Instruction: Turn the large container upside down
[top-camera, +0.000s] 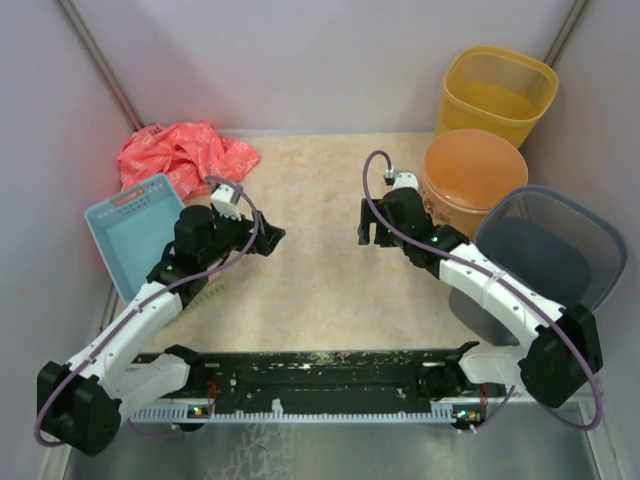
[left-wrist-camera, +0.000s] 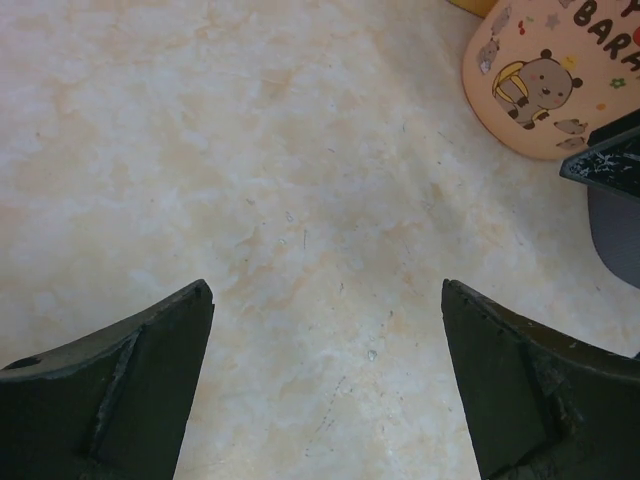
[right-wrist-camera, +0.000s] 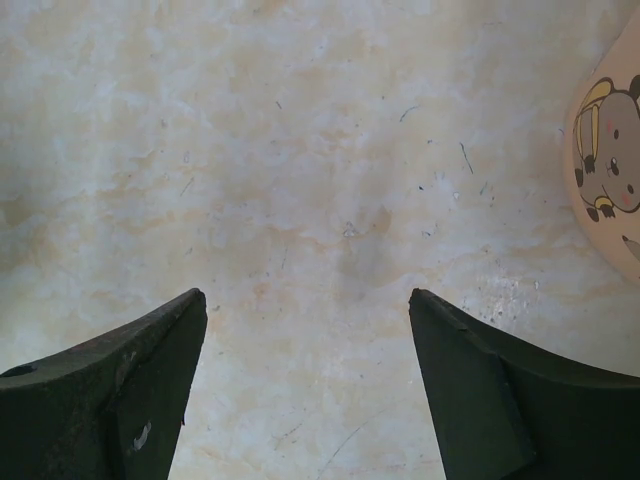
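Two end effectors hung over the beige marbled desk (top-camera: 320, 190), and both had their fingers spread apart with only bare desk between them. The left end effector (top-camera: 271, 238) and the right end effector (top-camera: 367, 233) pointed toward each other across the middle.

As landmark I take the round orange plastic tub with the bear print (top-camera: 474, 170). I judged the task's thing to be the large dark grey translucent container with the rounded square rim (top-camera: 590, 215), because it looked the widest vessel there, though the tall yellow plastic bin (top-camera: 500, 90) behind the orange tub was also a candidate. The grey container stood just beside the orange tub, on its right and nearer to the arm bases, with its mouth up and somewhat tilted toward the top camera. Its rim was about as wide as long, so no long axis decided the grip.

The right end effector was just left of the orange tub, so the grey container lay behind it on the far side of the tub. The right arm was clearly the nearer one; the left end effector was well apart from the tub.
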